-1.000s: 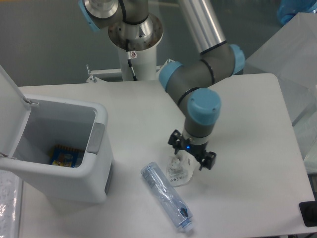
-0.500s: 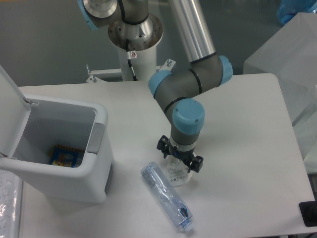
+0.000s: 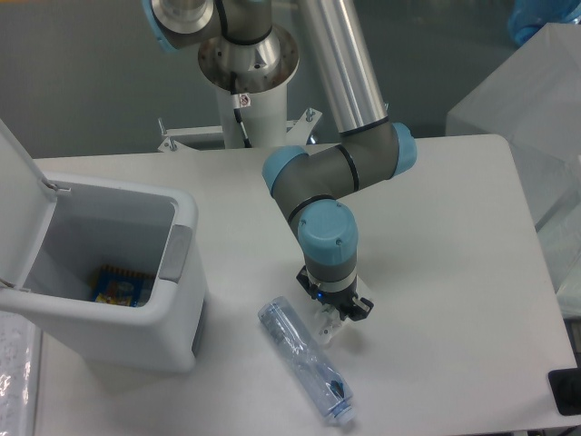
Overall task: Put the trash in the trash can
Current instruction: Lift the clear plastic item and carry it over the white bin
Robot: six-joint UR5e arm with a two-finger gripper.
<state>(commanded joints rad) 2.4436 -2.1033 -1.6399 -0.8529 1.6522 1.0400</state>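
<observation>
The clear plastic bottle [image 3: 303, 360] lies on the table, slanting from upper left to lower right, with its cap end toward the front edge. My gripper [image 3: 332, 315] points straight down just right of the bottle's upper end. It sits over the small clear wrapper [image 3: 326, 328], part of which still shows beneath it. The fingertips show below the wrist, closed in on the wrapper. The white trash can [image 3: 178, 272] stands at the left with its lid [image 3: 16, 195] swung up and open.
A colourful packet [image 3: 118, 286] lies at the bottom of the trash can. The arm's white base column [image 3: 247, 100] rises at the table's back edge. A translucent box [image 3: 531, 91] stands off the table's right side.
The arm has swung left and lowered, bringing the gripper down over the wrapper, which now is partly covered. The bottle and trash can have not moved.
</observation>
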